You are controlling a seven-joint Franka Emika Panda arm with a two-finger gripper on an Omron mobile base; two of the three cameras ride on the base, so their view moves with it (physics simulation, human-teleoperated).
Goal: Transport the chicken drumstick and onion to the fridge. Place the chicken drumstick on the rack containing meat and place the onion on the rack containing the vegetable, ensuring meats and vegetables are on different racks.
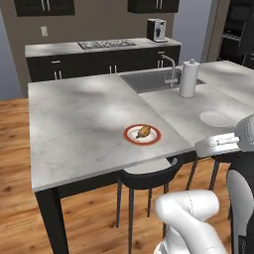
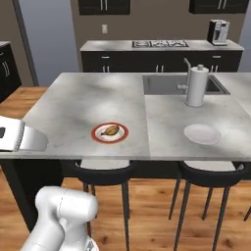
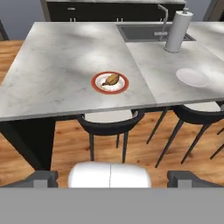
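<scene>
The drumstick (image 3: 112, 79) lay on a red-rimmed plate (image 3: 97, 85) near the counter's (image 3: 52, 78) front edge, just above centre in the hand view, ahead of and beyond the gripper (image 3: 111, 178). Its long axis ran diagonally, thick end to the upper right. The fingers (image 3: 43, 178) stood wide apart, holding nothing. A bare white plate (image 3: 192, 77) sat right of it, below the paper towel roll (image 3: 179, 30) by the sink (image 3: 144, 31).

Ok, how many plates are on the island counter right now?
2: a red-rimmed plate holding the chicken drumstick near the front edge, and a plain white plate to its right, in front of the paper towel roll.
</scene>
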